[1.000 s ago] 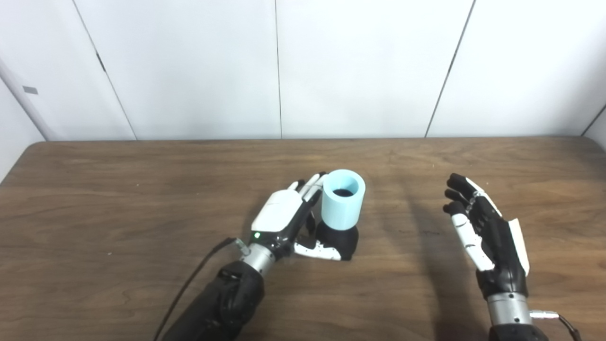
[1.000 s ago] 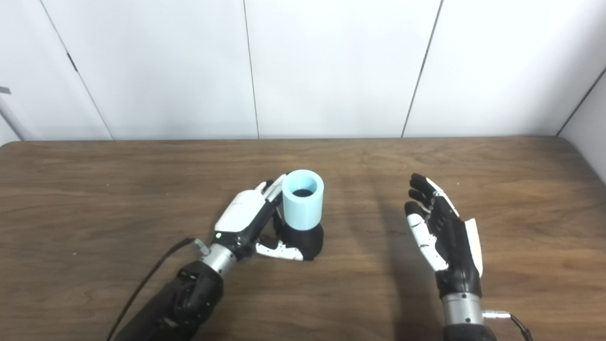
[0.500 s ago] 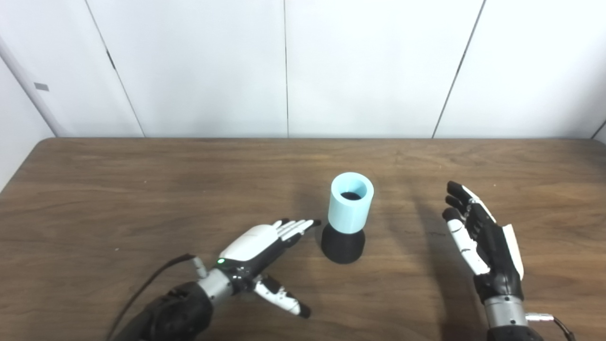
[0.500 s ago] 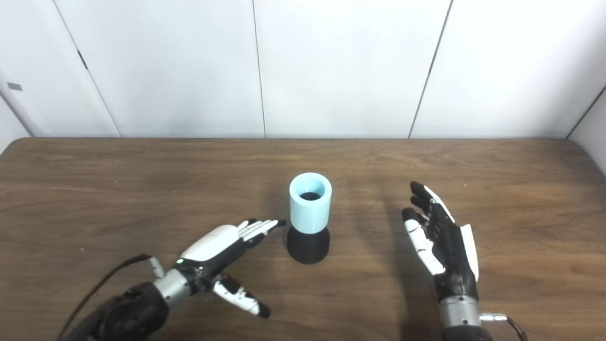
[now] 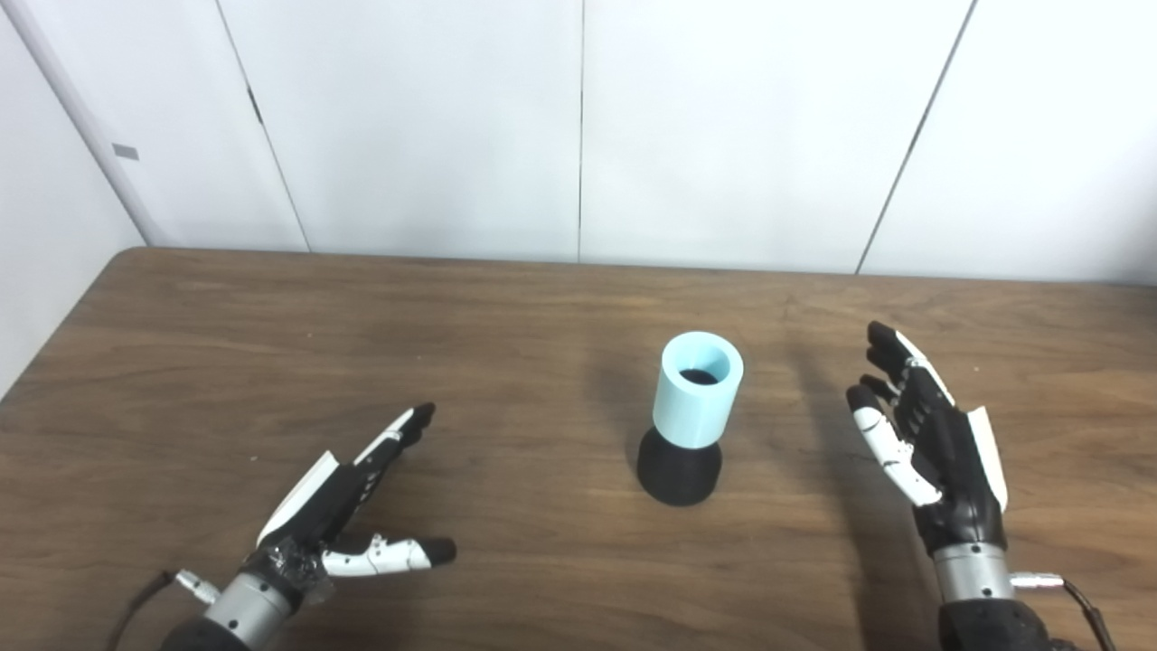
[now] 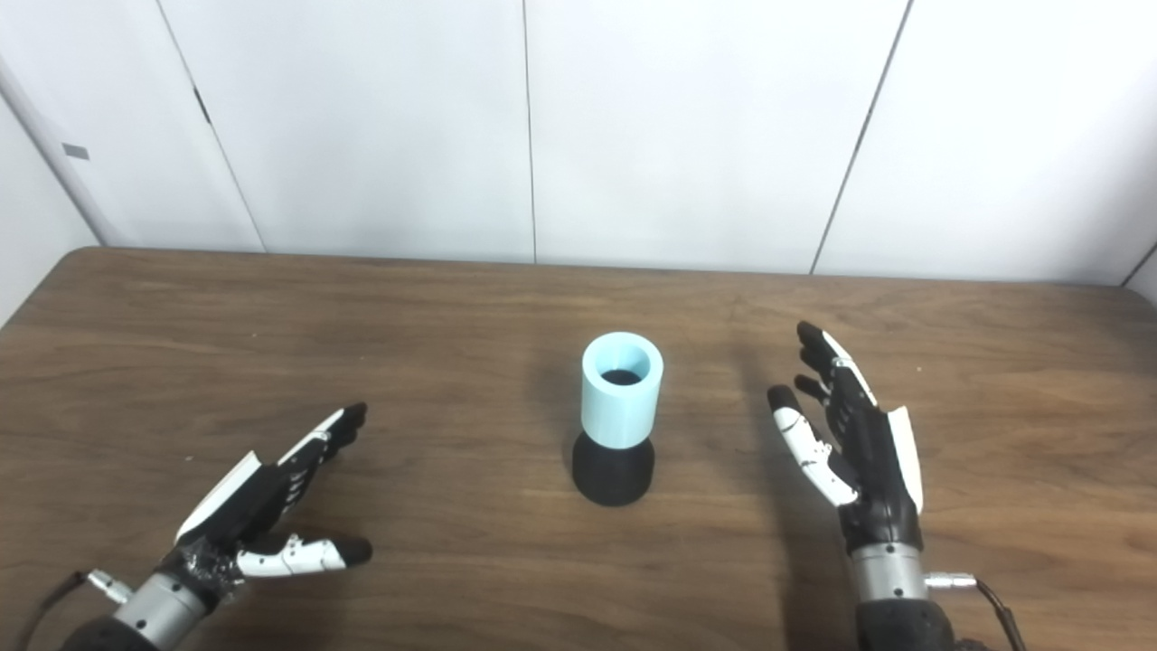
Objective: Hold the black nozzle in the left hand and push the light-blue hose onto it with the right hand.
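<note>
Both hands hold nothing, fingers spread. Left black-and-white robot hand (image 5: 339, 506) lies low at the lower left of the frame, thumb stretched toward the middle, well apart from the parts. Right black-and-white robot hand (image 5: 926, 443) stands on edge at the lower right, palm facing the centre. Between them, near the frame's centre on the brown wooden table (image 5: 226, 362), the light-blue cylindrical hose piece (image 5: 696, 402) sits upright atop the black rounded nozzle (image 5: 678, 470), open end up.
</note>
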Controlling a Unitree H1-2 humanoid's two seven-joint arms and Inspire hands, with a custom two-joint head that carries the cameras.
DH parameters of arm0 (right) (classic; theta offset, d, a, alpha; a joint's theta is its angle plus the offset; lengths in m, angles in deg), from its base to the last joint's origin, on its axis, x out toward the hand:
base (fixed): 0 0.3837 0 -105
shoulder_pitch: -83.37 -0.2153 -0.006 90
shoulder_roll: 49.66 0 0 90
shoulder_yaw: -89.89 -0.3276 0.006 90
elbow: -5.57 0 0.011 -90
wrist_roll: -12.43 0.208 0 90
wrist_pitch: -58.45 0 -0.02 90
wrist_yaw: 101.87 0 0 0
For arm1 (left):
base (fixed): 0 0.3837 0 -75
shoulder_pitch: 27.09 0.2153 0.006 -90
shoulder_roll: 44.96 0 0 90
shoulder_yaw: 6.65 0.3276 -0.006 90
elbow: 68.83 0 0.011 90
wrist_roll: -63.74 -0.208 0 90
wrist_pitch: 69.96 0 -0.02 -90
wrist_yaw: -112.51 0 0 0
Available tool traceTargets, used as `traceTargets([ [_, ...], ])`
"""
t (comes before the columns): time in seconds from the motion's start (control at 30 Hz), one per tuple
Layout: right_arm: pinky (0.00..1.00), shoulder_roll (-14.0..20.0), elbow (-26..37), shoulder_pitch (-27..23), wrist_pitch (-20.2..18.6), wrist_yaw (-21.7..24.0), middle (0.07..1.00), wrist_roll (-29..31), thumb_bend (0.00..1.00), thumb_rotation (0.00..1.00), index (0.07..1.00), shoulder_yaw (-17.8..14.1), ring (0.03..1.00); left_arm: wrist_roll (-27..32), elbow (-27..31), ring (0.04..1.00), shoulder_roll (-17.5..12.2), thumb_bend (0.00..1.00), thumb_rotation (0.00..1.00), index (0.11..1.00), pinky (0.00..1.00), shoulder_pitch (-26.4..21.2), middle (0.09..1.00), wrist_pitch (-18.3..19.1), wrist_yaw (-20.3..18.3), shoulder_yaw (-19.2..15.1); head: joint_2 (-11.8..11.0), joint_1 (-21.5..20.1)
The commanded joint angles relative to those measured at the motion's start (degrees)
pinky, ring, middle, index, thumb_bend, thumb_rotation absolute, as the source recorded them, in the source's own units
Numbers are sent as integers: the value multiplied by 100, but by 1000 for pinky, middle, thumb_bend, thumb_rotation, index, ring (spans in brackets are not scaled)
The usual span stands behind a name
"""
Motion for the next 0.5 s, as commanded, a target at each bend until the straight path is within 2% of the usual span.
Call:
traceTargets([
  [0.0,844,107,29,-146,310,-82,909,-21,190,584,878,-77,908,-285,-278,992,10,971,609,999,944,69,1000,-210,227,-81,-36,27],
  [0.03,845,110,-33,-162,351,-98,909,-31,188,588,877,-84,907,-359,-294,984,65,904,662,994,927,74,1000,-372,322,-116,-51,43],
  [0.1,847,110,-171,-200,468,-133,907,-20,180,570,872,-101,905,-372,-325,972,182,682,755,981,922,80,998,-588,446,-185,-85,68],
  [0.17,849,91,-297,-229,577,-208,897,-54,174,509,860,-122,899,-220,-415,960,339,472,787,962,907,73,987,-803,543,-275,-122,83],
  [0.23,846,79,-431,-262,708,-254,885,-26,165,464,849,-139,890,-21,-581,947,554,342,791,948,887,45,973,-1007,647,-381,-215,126],
  [0.37,835,25,-535,-245,820,-231,873,210,159,301,839,-165,880,102,-889,906,912,224,673,914,842,30,921,-1502,887,-592,-286,181],
  [0.43,819,42,-607,-222,909,-219,872,255,154,110,841,-175,872,183,-1072,895,1042,174,615,898,834,14,901,-1820,938,-670,-307,189],
  [0.47,817,44,-631,-211,949,-214,873,278,153,56,844,-178,872,224,-1144,892,1092,155,593,892,833,8,896,-1949,939,-702,-309,182],
])
